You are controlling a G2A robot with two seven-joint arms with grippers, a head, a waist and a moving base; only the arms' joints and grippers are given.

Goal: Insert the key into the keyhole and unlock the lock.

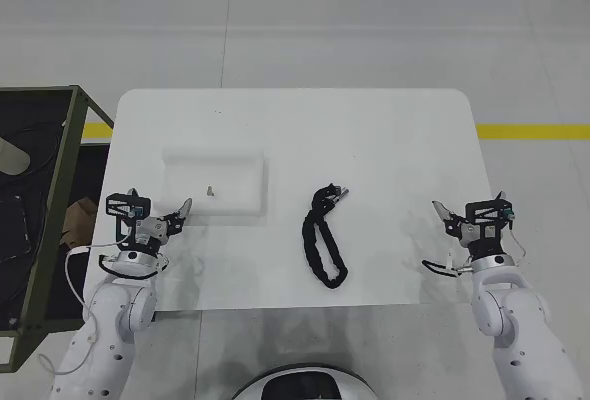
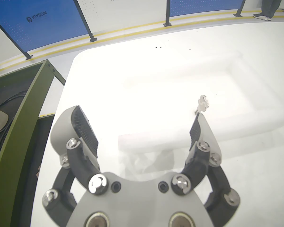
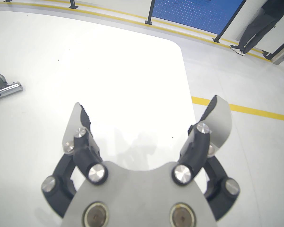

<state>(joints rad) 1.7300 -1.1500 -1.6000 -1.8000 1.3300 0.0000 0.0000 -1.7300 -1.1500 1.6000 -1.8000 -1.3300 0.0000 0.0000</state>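
Arm pose at the near edge of the desk [image 1: 375,130].
Left gripper [image 2: 139,114] by the left edge, jaws spread, just short of the tray [image 1: 175,160] with the key [image 2: 202,103]; right gripper [image 3: 148,102] by the right edge, likewise spread; lock [image 1: 320,240] mid-desk, between them.

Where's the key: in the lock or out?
Out: the key sits in the white tray, well apart from the black chain lock.
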